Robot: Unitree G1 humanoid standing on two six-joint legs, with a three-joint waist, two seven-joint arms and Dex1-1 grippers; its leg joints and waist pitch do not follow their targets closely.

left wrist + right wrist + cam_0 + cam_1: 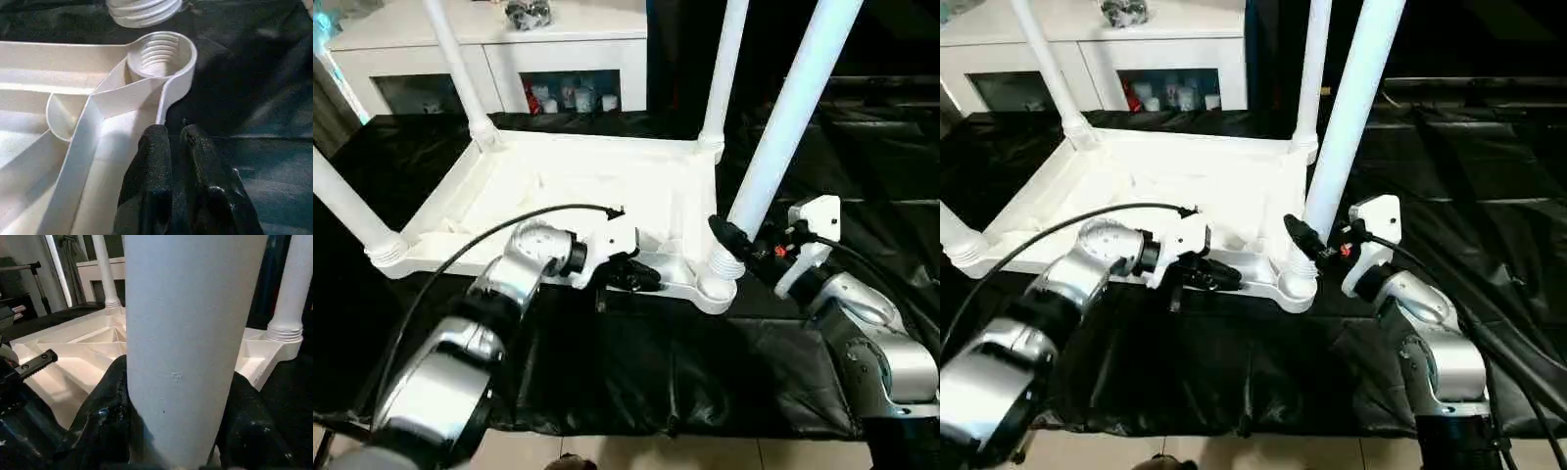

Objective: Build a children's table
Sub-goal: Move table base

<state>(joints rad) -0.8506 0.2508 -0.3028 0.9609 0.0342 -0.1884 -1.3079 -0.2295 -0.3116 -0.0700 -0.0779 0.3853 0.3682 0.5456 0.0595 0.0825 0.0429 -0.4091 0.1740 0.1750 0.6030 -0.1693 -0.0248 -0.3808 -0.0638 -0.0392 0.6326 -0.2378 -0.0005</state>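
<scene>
The children's table top (607, 186) lies upside down on a black cloth. Three legs stand in its sockets: far left (460, 69), far right (724, 69) and near left (347, 211). My right gripper (744, 245) is shut on the fourth leg (793, 108), one black finger (105, 411) on each side of the tube. The leg leans right. Its threaded end (142, 10) hangs just above the near right socket (161, 54), whose inner threads show. My left gripper (173, 132) lies at the top's near rim beside that socket, fingers almost together, nothing between them.
A white cabinet (489, 59) with glass doors stands behind the table top. The black cloth (656, 362) covers the work surface to its front edge, with pale floor below. A black cable (509, 225) arches over my left forearm.
</scene>
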